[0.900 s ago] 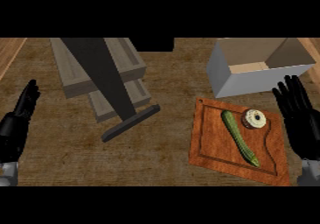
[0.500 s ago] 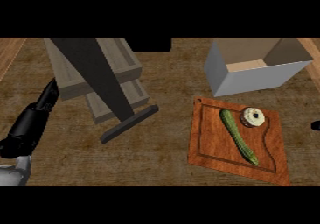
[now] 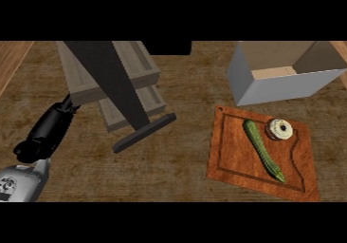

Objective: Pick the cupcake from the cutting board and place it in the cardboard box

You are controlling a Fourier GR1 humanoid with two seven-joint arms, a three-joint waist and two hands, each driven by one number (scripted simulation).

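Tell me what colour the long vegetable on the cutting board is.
Green: the cucumber shows clearly in the head view.

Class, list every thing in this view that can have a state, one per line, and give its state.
cardboard box: open, upright
cupcake: on cutting board, untouched
cutting board: flat on counter
cucumber: lying on board
left hand: edge-on, grasp unclear
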